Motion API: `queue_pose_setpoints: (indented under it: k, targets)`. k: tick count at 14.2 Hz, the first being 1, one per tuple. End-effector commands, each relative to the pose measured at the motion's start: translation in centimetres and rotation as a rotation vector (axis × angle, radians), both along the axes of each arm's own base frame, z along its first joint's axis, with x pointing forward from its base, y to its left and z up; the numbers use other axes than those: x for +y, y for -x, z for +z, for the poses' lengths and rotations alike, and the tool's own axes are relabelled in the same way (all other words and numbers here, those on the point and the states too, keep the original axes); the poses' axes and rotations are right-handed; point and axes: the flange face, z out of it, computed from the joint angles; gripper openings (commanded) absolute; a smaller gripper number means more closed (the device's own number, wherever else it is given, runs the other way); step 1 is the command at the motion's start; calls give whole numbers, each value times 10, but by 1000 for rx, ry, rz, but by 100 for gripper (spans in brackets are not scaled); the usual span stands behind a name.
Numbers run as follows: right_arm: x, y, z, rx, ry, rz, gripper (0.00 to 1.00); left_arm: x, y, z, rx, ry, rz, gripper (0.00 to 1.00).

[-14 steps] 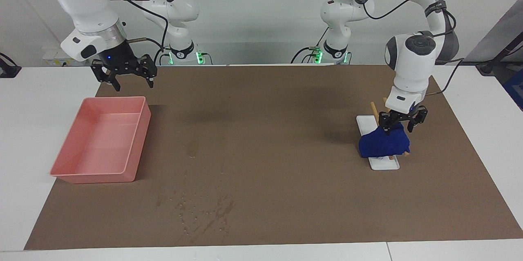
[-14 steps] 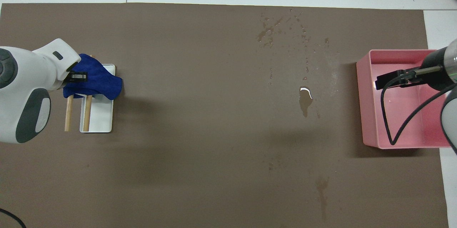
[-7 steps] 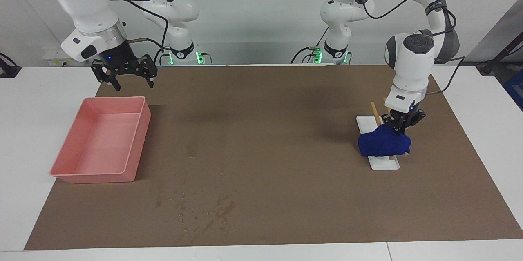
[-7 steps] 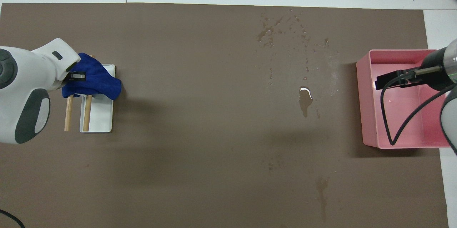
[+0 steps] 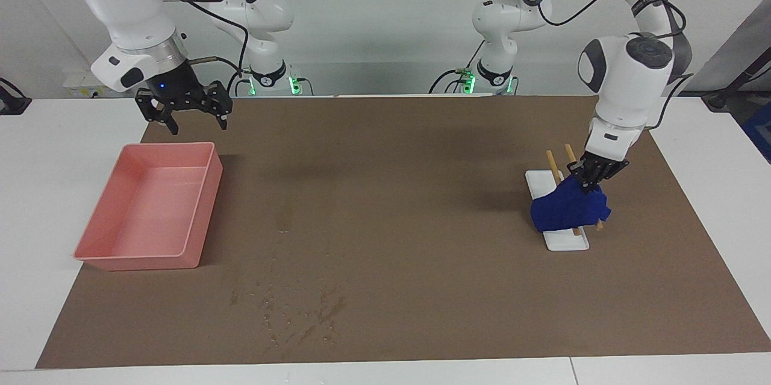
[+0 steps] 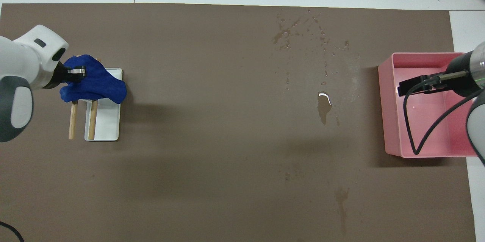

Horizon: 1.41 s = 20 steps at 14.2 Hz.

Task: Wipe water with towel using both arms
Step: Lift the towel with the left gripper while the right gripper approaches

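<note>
Here the left gripper (image 5: 589,183) was pinched shut on the upper fold of the towel (image 5: 568,210), a deep blue bundle draped over two wooden sticks (image 5: 553,165) and a small white tray (image 5: 562,239) at the left arm's end of the brown mat (image 5: 421,192). The cloth rested mostly on those supports, bunched rather than spread. The water (image 6: 324,108) lay well apart from it, a small darker blotch on the mat near the pink tray (image 5: 150,210) at the right arm's end, with scattered specks farther from the robots. The right gripper (image 5: 191,114) hung with its fingers spread, over the mat's edge just above the pink tray, waiting. To do the lift well, the left arm would probably need to rise straight up so the towel cleared the sticks without dragging them off the white tray. It would then carry the cloth low across to the blotch, where the right arm could take a free corner.
</note>
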Motion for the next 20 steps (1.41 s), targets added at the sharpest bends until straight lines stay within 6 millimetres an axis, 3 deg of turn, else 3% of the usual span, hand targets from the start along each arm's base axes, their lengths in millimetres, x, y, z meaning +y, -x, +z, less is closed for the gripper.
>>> queue_pose_setpoints:
  k: [1,3,5,7,9,11,16,20]
  targets:
    - [4,10,0,10,-16,-3,100,5,-2,50,30,182,155,0]
    - [7,12,-3,17,-15,-4,100,-7,7,83,97,399,390,0]
    - [11,13,-3,20,-64,-14,100,-36,15,104,182,577,675,0]
    - [18,12,-5,29,-158,-128,100,-74,18,110,311,722,905,0]
    - [39,14,-6,56,-226,-254,100,-113,24,108,400,770,1082,0]
    - [64,14,-5,59,-321,-380,100,-150,31,112,467,805,1189,0]
    - [84,6,3,183,-636,-817,100,-228,58,102,586,867,1367,0]
    - [107,-1,-11,282,-910,-1171,100,-300,86,108,602,957,1423,0]
